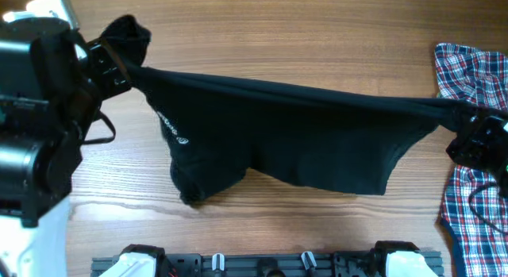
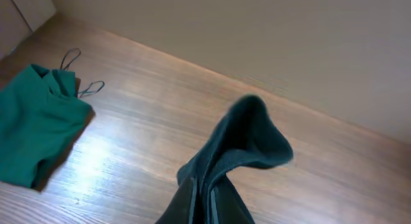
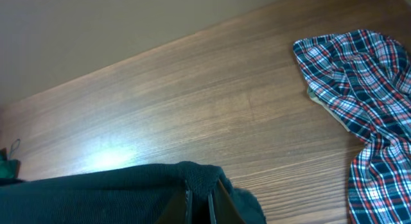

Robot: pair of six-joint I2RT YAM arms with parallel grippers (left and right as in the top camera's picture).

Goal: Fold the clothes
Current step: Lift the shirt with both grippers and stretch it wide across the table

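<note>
The soft black short-sleeved shirt (image 1: 286, 142) hangs stretched above the wooden table (image 1: 278, 31), likely to smooth it out for folding. Pretty sure the left gripper (image 1: 129, 69) and right gripper (image 1: 466, 121) are each pinched tight on opposite ends.

I see open worktop (image 1: 262, 31) beyond and before the black shirt (image 1: 302, 142) strung across the middle; the plaid shirt (image 1: 468, 71) crowds the right edge, the green top (image 2: 35, 121) seemingly the far left.
</note>
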